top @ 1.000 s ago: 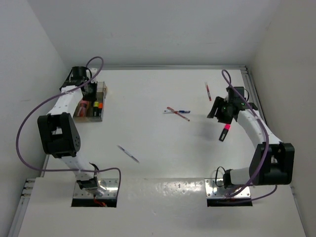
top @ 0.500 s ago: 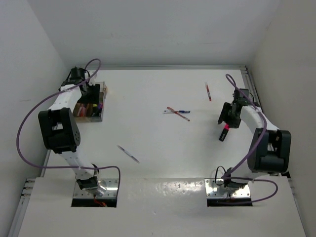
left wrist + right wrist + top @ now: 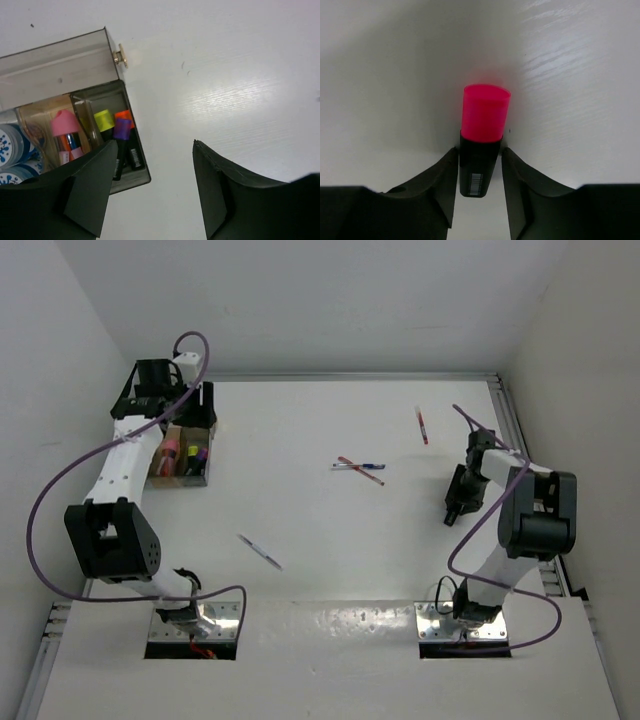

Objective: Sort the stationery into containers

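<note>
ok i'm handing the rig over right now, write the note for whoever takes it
left gripper: open, empty, over the organiser box.
right gripper: down around the pink-capped highlighter, which lies on the table; fingers on either side of its black body, grip not confirmed.
done: yellow, orange and purple-capped highlighters, pink bottle and speckled jars are in the box.
left: that highlighter, red pen, crossed red and blue pens, silver pen.
</note>
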{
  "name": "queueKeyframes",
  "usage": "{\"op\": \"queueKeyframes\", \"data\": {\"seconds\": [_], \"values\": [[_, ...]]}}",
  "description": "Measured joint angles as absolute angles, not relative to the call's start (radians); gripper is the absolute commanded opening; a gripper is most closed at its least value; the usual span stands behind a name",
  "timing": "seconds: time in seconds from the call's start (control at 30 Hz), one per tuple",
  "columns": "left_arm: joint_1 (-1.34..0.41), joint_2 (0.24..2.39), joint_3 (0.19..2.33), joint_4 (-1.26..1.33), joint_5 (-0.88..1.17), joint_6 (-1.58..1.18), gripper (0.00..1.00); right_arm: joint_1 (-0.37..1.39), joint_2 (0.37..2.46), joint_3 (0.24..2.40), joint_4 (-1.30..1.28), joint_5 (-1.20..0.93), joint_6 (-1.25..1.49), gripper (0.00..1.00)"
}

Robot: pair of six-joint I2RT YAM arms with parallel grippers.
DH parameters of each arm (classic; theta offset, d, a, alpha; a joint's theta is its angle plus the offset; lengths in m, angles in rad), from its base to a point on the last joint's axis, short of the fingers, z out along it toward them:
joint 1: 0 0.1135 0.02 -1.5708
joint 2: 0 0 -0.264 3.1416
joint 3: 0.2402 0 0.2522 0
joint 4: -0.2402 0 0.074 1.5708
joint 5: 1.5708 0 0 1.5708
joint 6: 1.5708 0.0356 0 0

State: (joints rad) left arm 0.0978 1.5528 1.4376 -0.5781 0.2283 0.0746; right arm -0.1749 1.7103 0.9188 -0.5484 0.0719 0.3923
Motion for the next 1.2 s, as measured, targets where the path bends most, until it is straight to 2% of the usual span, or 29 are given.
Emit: {"op": "queueKeyframes", "data": {"seconds": [0.07,0.17,0.3,0.47,0.63,0.93,1.2], "values": [[0.086,1.542,1.438,-0.573,0.236,0.076,0.68,-0.175,1.731,0.923,-0.549,0.071,0.395,0.32],[0.084,1.530,1.432,-0.558,0.250,0.078,0.68,-0.175,1.736,0.931,-0.543,0.076,0.394,0.11],[0.085,1.483,1.391,-0.517,0.318,0.077,0.69,-0.175,1.733,0.932,-0.539,0.054,0.396,0.01],[0.057,1.396,1.309,-0.437,0.458,0.040,0.68,-0.141,1.587,0.898,-0.487,-0.103,0.418,0.00],[-0.108,1.352,1.271,-0.365,0.575,-0.028,0.68,0.028,1.409,0.991,-0.419,-0.237,0.517,0.00],[-0.419,1.373,1.269,-0.311,0.624,-0.096,0.71,0.272,1.384,1.195,-0.266,-0.239,0.722,0.00],[-0.480,1.493,1.317,-0.280,0.582,-0.180,0.71,0.419,1.393,1.217,-0.248,-0.155,0.817,0.00]]}}
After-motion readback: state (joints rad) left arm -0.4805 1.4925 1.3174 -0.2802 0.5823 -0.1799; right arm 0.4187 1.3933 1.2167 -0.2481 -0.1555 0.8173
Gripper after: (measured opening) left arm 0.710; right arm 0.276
